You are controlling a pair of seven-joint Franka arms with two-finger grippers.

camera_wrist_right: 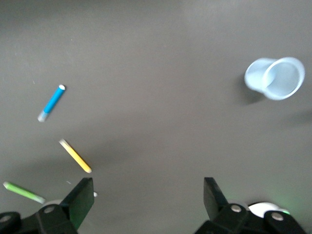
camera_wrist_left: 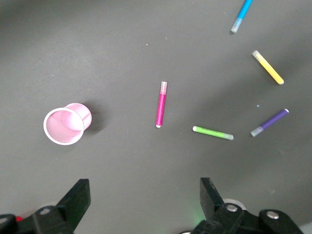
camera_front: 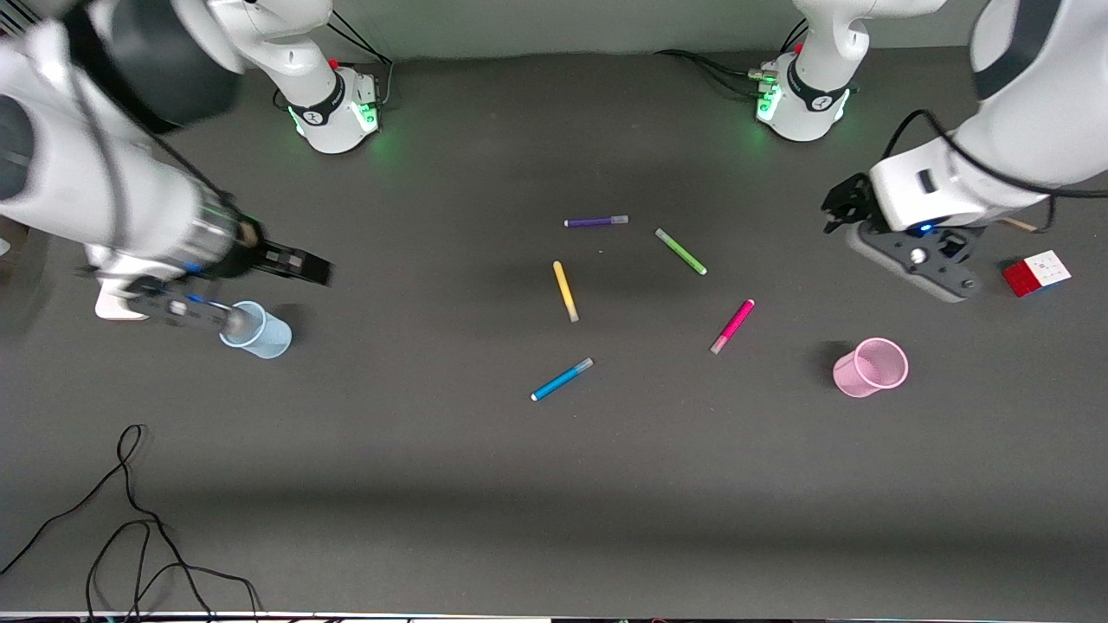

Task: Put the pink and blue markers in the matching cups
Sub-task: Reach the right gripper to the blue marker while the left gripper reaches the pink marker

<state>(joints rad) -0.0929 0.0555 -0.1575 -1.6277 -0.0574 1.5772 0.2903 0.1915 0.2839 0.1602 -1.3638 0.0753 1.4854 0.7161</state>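
The pink marker (camera_front: 734, 325) (camera_wrist_left: 161, 104) and the blue marker (camera_front: 563, 379) (camera_wrist_right: 51, 102) lie flat near the table's middle, the blue one nearer the front camera. At the right arm's end stands the pale blue cup (camera_front: 258, 330) (camera_wrist_right: 275, 78), mouth up. The pink cup (camera_front: 870, 368) (camera_wrist_left: 63, 126) stands at the left arm's end. My right gripper (camera_front: 299, 264) (camera_wrist_right: 148, 197) hangs open and holds nothing, over bare table beside the blue cup. My left gripper (camera_front: 838, 210) (camera_wrist_left: 145, 195) is open too, over bare table close to the pink cup.
Among the markers lie a purple pen (camera_front: 595, 221), a green pen (camera_front: 680, 251) and a yellow pen (camera_front: 565, 291). A coloured puzzle cube (camera_front: 1036, 272) sits at the left arm's end. A black cable (camera_front: 130, 519) loops over the table's front corner at the right arm's end.
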